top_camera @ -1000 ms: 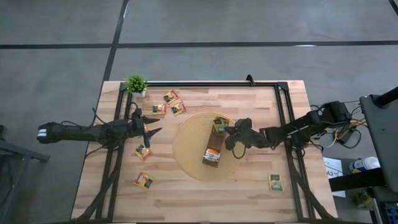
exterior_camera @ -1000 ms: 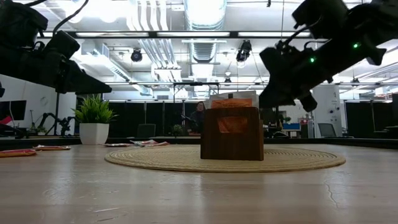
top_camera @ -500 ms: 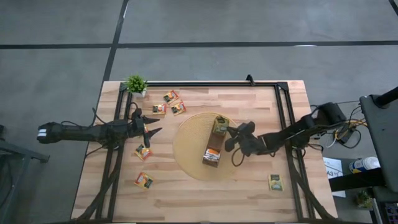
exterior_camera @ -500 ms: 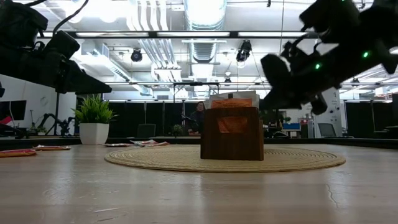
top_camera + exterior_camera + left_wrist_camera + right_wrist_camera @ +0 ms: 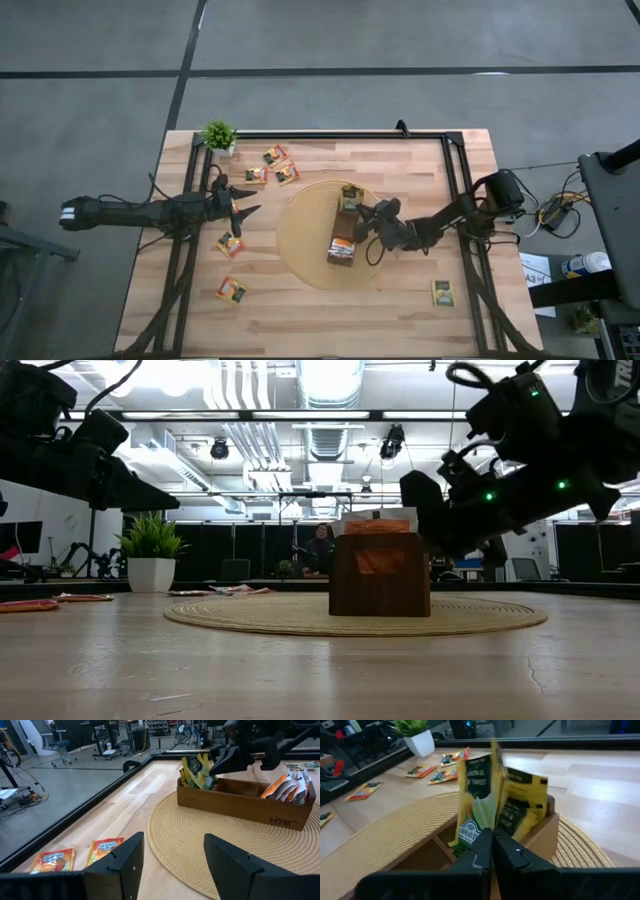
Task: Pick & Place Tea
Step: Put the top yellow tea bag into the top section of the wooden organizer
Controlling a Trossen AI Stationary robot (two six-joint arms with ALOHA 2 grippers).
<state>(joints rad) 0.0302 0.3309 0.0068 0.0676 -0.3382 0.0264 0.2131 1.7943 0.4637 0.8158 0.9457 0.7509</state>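
The long brown box [image 5: 342,238] stands on the round woven disc [image 5: 300,235]. My right gripper [image 5: 360,213] hangs low over the box's far end, shut on a green-and-yellow tea sachet [image 5: 476,805] that stands in the far compartment beside another one [image 5: 522,802]. Orange sachets [image 5: 287,787] fill the box's near end. More sachets lie flat on the table: three near the plant [image 5: 275,155], two on the left [image 5: 230,244], one at the near right [image 5: 443,292]. My left gripper [image 5: 243,205] waits open, left of the disc. My right gripper pinches the green-and-yellow sachet by its edge [image 5: 479,837] between the two fingers [image 5: 507,852]. The fingers slant down at it from the table's right side. The sachet stands upright in the box's far compartment, its top leaning against the neighbouring sachet.
A small potted plant [image 5: 219,135] stands at the far left corner. A black frame [image 5: 455,200] runs along the table's left, far and right edges. Bare wood lies near the disc's near side and right of it.
My right gripper has moved down and a little toward the table's left, closing on the box's far end, while its arm's elbow swung toward the near edge. It has stayed shut, and the sachet has sunk with it into the far compartment.
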